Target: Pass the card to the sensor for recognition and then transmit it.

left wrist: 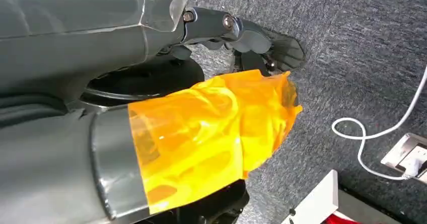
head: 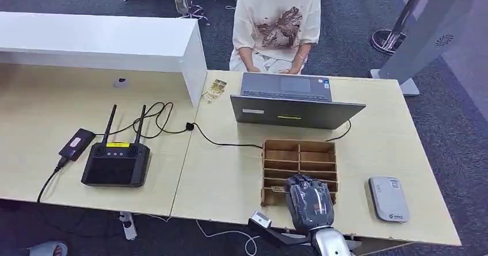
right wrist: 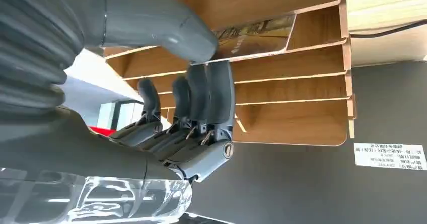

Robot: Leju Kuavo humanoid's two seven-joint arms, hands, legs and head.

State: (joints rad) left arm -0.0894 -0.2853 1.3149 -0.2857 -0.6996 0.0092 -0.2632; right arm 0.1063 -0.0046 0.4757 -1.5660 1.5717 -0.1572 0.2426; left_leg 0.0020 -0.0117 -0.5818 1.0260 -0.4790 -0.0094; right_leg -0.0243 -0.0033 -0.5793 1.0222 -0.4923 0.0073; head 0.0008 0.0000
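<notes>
A wooden divided box stands on the table's near side, in front of the laptop. My right hand reaches into its nearest slot. In the right wrist view the thumb and fingers of that right hand pinch a printed card that lies partly inside the box. A sliver of the card shows beside the hand. The grey-white sensor pad lies on the table right of the box. My left hand, its thumb wrapped in orange tape, hangs over the carpet holding nothing.
An open laptop stands behind the box, and a person sits beyond it. A black device with two antennas and its cables lie on the left half of the table. A white shelf stands at the back left.
</notes>
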